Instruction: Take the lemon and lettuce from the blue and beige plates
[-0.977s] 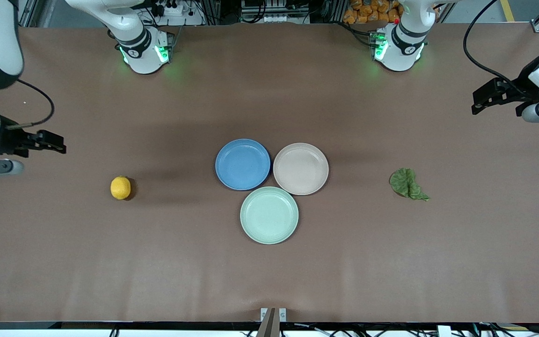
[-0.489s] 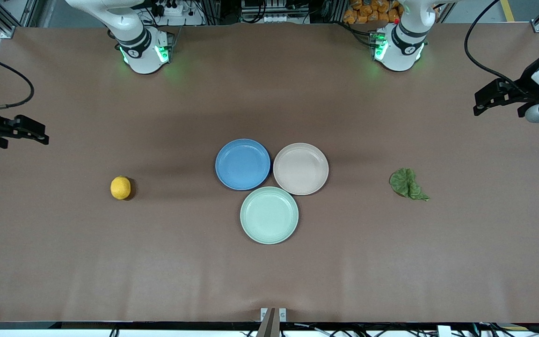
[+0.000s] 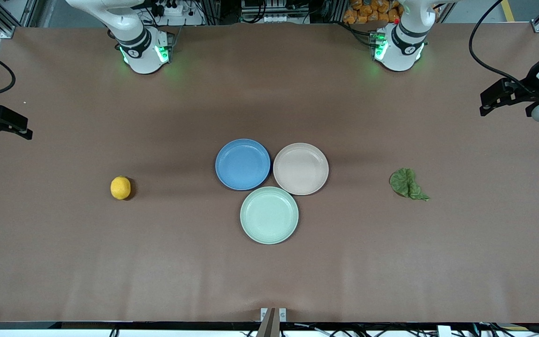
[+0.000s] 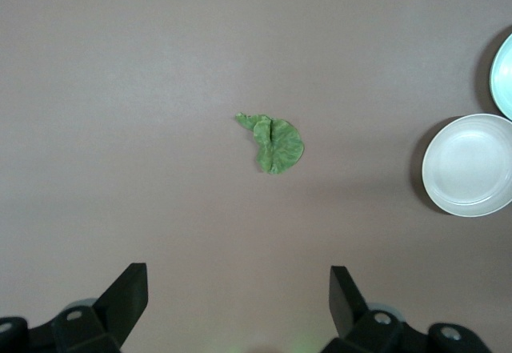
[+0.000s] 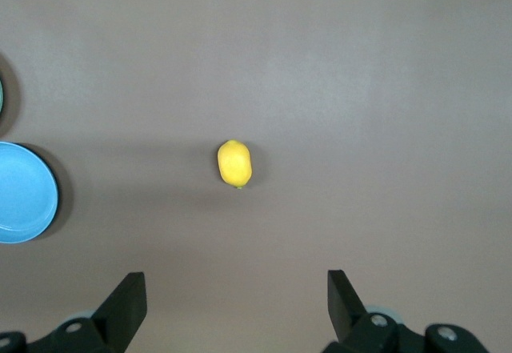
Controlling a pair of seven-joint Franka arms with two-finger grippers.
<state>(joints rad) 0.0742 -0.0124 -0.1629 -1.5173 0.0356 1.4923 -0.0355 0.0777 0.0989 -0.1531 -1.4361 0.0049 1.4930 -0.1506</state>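
The lemon (image 3: pixel 120 187) lies on the bare table toward the right arm's end, and the right wrist view shows it (image 5: pixel 234 163) apart from the blue plate (image 5: pixel 24 193). The lettuce (image 3: pixel 407 184) lies on the bare table toward the left arm's end; the left wrist view shows it (image 4: pixel 274 142) too. The blue plate (image 3: pixel 243 164) and beige plate (image 3: pixel 301 168) sit side by side mid-table, with nothing on them. My right gripper (image 3: pixel 24 131) hangs open over its table end, fingers (image 5: pixel 120 305) wide. My left gripper (image 3: pixel 487 105) hangs open over its own end, holding nothing.
A pale mint-green plate (image 3: pixel 269 215) with nothing on it touches both other plates, nearer the front camera. The two arm bases (image 3: pixel 143 49) (image 3: pixel 398 47) stand along the table's back edge. A small bracket (image 3: pixel 273 314) sits at the front edge.
Both arms have drawn outward toward their table ends. The right gripper moved farthest, sliding almost out of the front view. Lemon, lettuce and plates have not moved.
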